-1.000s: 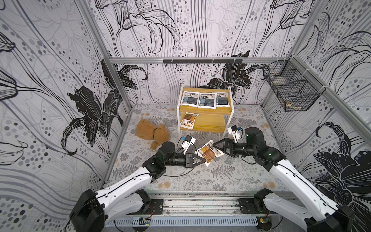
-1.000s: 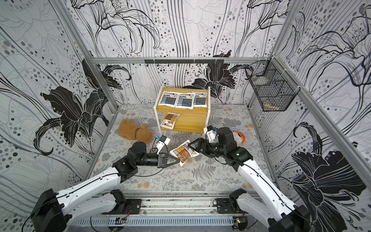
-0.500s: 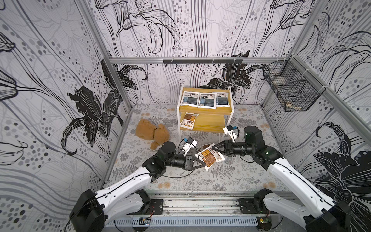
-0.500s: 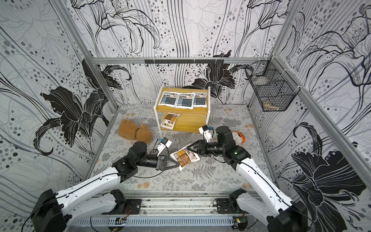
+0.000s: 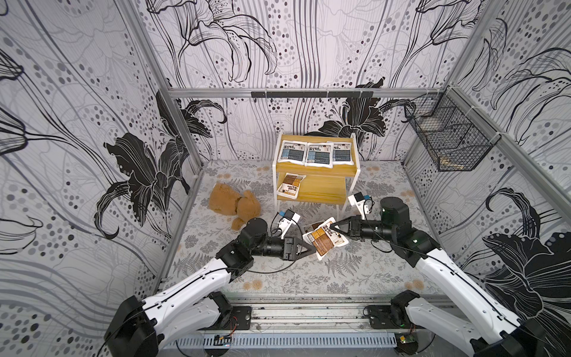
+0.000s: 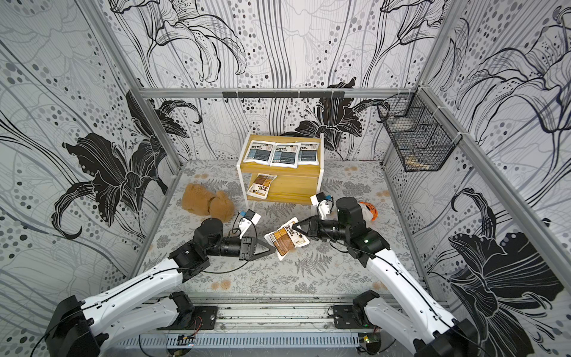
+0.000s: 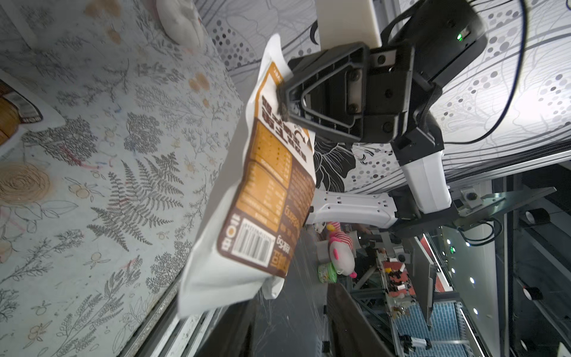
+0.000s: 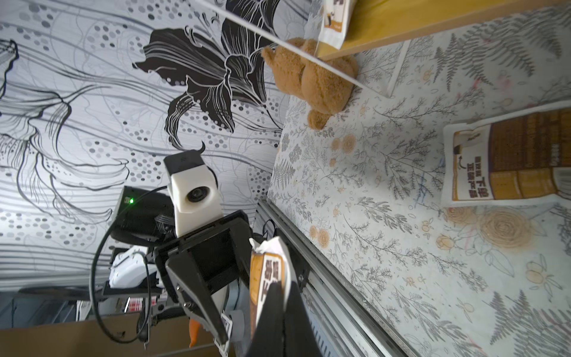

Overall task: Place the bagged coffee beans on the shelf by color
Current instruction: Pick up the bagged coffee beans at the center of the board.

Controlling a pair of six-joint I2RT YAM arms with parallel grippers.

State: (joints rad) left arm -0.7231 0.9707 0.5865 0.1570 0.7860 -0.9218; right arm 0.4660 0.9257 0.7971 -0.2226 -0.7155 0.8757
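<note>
On shelf (image 5: 321, 189) beyond fingers: three blue-grey pouches (image 5: 319, 154) above, one brown pouch (image 5: 290, 185) below. Pinching fifth pouch (image 5: 324, 242) with right fingers (image 5: 347, 223), left fingers (image 8: 197, 296) spread; sixth pouch (image 8: 509, 160) underneath.

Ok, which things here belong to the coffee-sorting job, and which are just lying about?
On the job: shelf; three blue-grey coffee pouches on its top board; lower-board brown-orange pouch; held brown-orange pouch, clamped by the right pincer; loose brown-orange pouch flat on the mat; left pincer, open beside the held one.
Lying about: teddy bear; white-and-orange toy; black wire basket.
</note>
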